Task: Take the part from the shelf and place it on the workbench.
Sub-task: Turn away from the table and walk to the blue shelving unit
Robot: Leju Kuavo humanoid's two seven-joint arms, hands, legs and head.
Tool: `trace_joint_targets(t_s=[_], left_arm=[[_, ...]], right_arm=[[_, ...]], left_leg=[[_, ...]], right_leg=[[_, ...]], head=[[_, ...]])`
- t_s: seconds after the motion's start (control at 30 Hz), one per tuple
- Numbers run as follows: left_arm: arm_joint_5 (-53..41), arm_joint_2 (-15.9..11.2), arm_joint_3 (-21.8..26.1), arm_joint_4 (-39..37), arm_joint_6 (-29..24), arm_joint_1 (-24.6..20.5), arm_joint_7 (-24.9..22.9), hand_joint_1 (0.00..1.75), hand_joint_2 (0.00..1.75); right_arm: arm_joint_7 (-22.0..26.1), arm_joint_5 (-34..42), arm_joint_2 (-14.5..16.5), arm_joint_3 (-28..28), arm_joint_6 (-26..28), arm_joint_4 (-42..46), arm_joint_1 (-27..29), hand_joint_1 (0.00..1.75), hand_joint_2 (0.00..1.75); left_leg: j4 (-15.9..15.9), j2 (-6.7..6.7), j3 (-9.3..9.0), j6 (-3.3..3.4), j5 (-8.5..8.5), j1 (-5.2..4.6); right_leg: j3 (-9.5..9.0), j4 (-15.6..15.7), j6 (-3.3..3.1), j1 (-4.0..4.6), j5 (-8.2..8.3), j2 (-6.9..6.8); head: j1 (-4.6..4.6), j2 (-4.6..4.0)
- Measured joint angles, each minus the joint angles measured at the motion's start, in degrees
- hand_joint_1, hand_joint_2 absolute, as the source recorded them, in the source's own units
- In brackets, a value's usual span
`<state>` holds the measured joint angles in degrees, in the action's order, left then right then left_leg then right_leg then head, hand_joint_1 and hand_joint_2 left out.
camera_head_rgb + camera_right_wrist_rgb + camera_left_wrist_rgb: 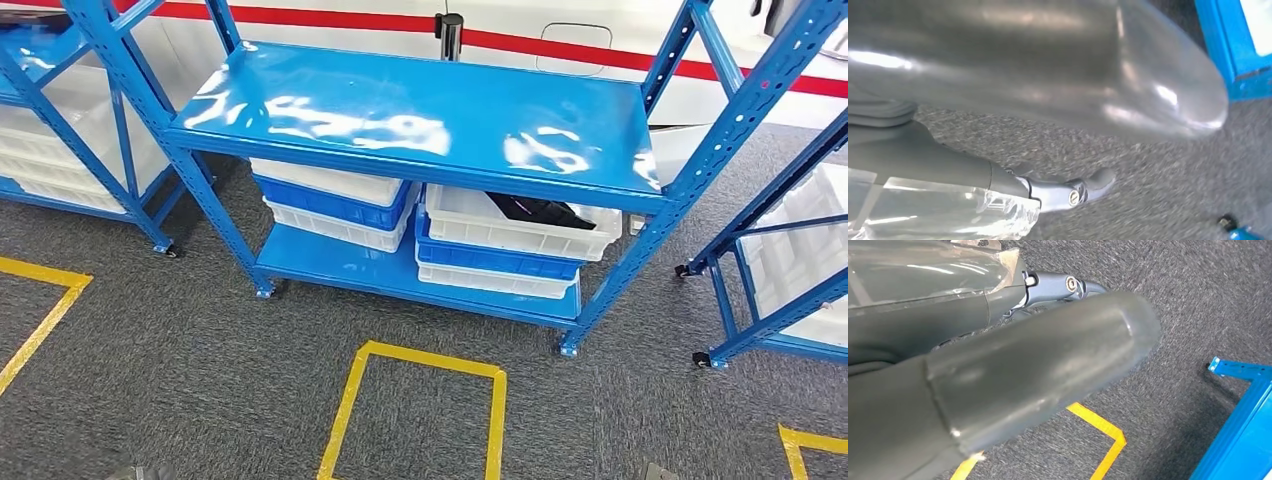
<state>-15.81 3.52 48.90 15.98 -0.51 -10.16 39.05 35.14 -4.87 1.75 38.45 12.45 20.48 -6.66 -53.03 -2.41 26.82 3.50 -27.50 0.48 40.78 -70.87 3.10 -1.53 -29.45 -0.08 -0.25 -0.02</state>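
Left wrist view puts your left hand across most of the frame: a thick grey thumb runs from lower left toward the upper right, with one darker finger tip poking out behind it near the top centre. Nothing sits in that hand, but whether its fingers are spread or curled cannot be told from this angle. Beneath it lies grey carpet, a corner of yellow floor tape, and a blue shelf foot at the lower right.

Right wrist view shows your right hand much the same, with the thumb filling the upper half and one darker finger at lower centre. It carries nothing, and its spread is likewise unclear.

Moving outward to the head view, a blue shelf stands ahead, its glossy top deck bare. On the lower deck, right of centre, a stack of white and blue bins rests. The top white bin holds the part, a dark, flat-looking shape partly hidden under the top deck.

You should judge the part as rigid and fairly light, perhaps smooth plastic or metal, so it may slip. Take hold across its exposed edge nearest the bin's front, reaching low under the deck.
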Motion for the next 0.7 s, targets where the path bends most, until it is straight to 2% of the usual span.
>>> trace_joint_targets(t_s=[0.03,0.07,0.1,0.13,0.17,0.2,0.23,0.3,0.37,0.4,0.43,0.47,0.5,0.53,0.57,0.6,0.63,0.67,0.7], left_arm=[[0.01,0.02,-0.02,0.00,0.00,0.04,-0.01,0.00,0.00],[0.03,-0.05,-0.03,0.01,0.01,0.07,-0.02,0.00,0.00],[0.03,-0.12,-0.05,0.01,0.01,0.07,-0.04,0.00,0.00],[0.03,-0.19,-0.07,0.01,0.01,0.06,-0.04,0.00,0.00],[0.03,-0.23,-0.11,0.00,0.01,0.06,-0.05,0.00,0.00],[0.03,-0.19,-0.20,-0.01,0.02,0.03,-0.05,0.00,0.00],[0.03,-0.14,-0.29,-0.02,0.02,0.00,-0.05,0.00,0.00],[0.03,-0.07,-0.44,-0.02,0.01,-0.12,-0.06,0.00,0.00],[0.04,-0.05,-0.46,-0.02,-0.08,-0.09,-0.09,0.00,0.00],[0.04,-0.05,-0.46,-0.02,-0.13,0.00,-0.11,0.00,0.00],[0.05,-0.05,-0.46,-0.02,-0.17,0.08,-0.15,0.00,0.00],[0.05,-0.05,-0.46,-0.02,-0.19,0.14,-0.19,0.00,0.00],[0.05,-0.05,-0.46,-0.02,-0.19,0.16,-0.20,0.00,0.00],[0.05,-0.06,-0.46,-0.02,-0.19,0.16,-0.21,0.00,0.00],[0.05,-0.09,-0.46,-0.02,-0.19,0.15,-0.21,0.00,0.00],[0.05,-0.12,-0.47,-0.03,-0.19,0.15,-0.21,0.00,0.00],[0.05,-0.16,-0.48,-0.03,-0.19,0.15,-0.22,0.00,0.00],[0.05,-0.20,-0.49,-0.04,-0.20,0.13,-0.22,0.00,0.00],[0.05,-0.21,-0.50,-0.04,-0.20,0.09,-0.22,0.00,0.00]], right_arm=[[-0.04,0.04,-0.02,0.00,-0.02,-0.02,0.03,0.00,0.00],[-0.06,0.04,0.00,0.00,-0.03,-0.04,-0.01,0.00,0.00],[-0.07,0.05,0.01,0.00,-0.05,-0.08,-0.09,0.00,0.00],[-0.08,0.06,0.07,0.00,-0.07,-0.13,-0.13,0.00,0.00],[-0.08,0.09,0.07,0.00,-0.08,-0.19,-0.15,0.00,0.00],[-0.07,0.14,0.03,0.01,-0.08,-0.24,-0.10,0.00,0.00],[-0.06,0.21,0.01,0.01,-0.08,-0.28,0.00,0.00,0.00],[-0.03,0.35,-0.07,0.03,-0.08,-0.33,0.11,0.00,0.00],[0.01,0.41,-0.12,0.05,-0.08,-0.34,0.10,0.00,0.00],[0.02,0.43,-0.14,0.07,-0.08,-0.36,0.12,0.00,0.00],[0.03,0.44,-0.13,0.07,-0.08,-0.39,0.20,0.00,0.00],[0.03,0.45,-0.12,0.08,-0.09,-0.43,0.31,0.00,0.00],[0.03,0.47,-0.11,0.09,-0.09,-0.47,0.40,0.00,0.00],[0.04,0.48,-0.10,0.10,-0.10,-0.49,0.43,0.00,0.00],[0.04,0.48,-0.05,0.10,-0.09,-0.51,0.43,0.00,0.00],[0.06,0.48,0.00,0.11,-0.09,-0.51,0.38,0.00,0.00],[0.08,0.49,0.05,0.13,-0.09,-0.53,0.35,0.00,0.00],[0.09,0.49,0.10,0.14,-0.09,-0.54,0.38,0.00,0.00],[0.10,0.50,0.10,0.15,-0.10,-0.55,0.44,0.00,0.00]], left_leg=[[-0.27,-0.40,-0.21,-0.48,-0.39,0.21],[-0.84,-0.85,-0.26,-1.10,-1.01,0.20],[-1.56,-1.28,-0.28,-1.71,-1.75,0.22],[-2.17,-1.69,-0.25,-2.21,-2.38,0.12],[-2.61,-2.11,-0.25,-2.55,-2.88,0.02],[-2.76,-2.50,-0.41,-2.74,-3.16,0.19],[-2.83,-2.69,-0.59,-2.96,-3.41,0.38],[-4.96,-1.28,0.03,-3.40,-5.14,0.86],[-11.54,1.12,3.24,-3.65,-8.62,1.03],[-15.66,1.74,5.53,-3.66,-10.21,1.02],[-18.76,1.97,7.47,-3.61,-10.92,1.02],[-19.99,2.07,8.62,-3.45,-10.45,1.02],[-18.94,2.24,8.68,-3.18,-8.82,1.02],[-15.92,2.67,7.72,-2.81,-6.42,1.00],[-11.98,3.89,6.22,-2.38,-4.11,0.98],[-8.59,5.09,4.87,-2.05,-2.50,0.91],[-6.30,5.98,3.94,-1.82,-1.65,0.78],[-5.26,6.48,3.55,-1.69,-1.51,0.57],[-5.09,6.06,3.49,-1.60,-1.54,0.31]], right_leg=[[-1.75,3.64,0.89,-0.39,1.67,-0.72],[-3.71,7.65,1.60,-0.65,3.12,-2.02],[-5.35,10.81,1.70,-0.74,4.10,-2.80],[-6.29,12.52,1.29,-0.70,4.41,-3.36],[-6.54,12.90,0.60,-0.52,4.22,-3.29],[-6.52,12.71,-0.22,-0.40,4.04,-2.44],[-6.52,12.61,-0.74,-0.43,3.92,-1.88],[-6.61,12.59,-1.47,-0.57,3.86,-0.67],[-6.69,12.62,-1.97,-0.50,3.83,0.43],[-6.69,12.62,-2.10,-0.38,3.81,1.04],[-6.71,12.62,-2.20,-0.25,3.79,1.69],[-6.76,12.62,-2.22,-0.15,3.78,2.40],[-6.85,12.62,-2.22,-0.08,3.78,3.12],[-6.97,12.62,-2.21,-0.03,3.78,3.85],[-7.06,12.63,-2.18,-0.08,3.81,4.52],[-7.06,12.62,-2.09,0.02,3.86,5.16],[-6.96,12.63,-1.93,0.02,3.96,5.75],[-6.80,12.68,-1.70,-0.06,4.09,6.26],[-6.63,12.82,-1.36,-0.06,4.29,6.79]], head=[[0.01,0.00],[0.09,0.00],[0.13,0.00],[0.08,0.00],[0.01,0.00],[-0.11,0.00],[-0.21,0.00],[-0.31,0.00],[-0.47,0.00],[-0.50,0.00],[-0.51,0.00],[-0.51,0.00],[-0.50,0.00],[-0.50,0.00],[-0.50,0.00],[-0.46,0.00],[-0.46,0.00],[-0.43,0.00],[-0.45,0.00]])
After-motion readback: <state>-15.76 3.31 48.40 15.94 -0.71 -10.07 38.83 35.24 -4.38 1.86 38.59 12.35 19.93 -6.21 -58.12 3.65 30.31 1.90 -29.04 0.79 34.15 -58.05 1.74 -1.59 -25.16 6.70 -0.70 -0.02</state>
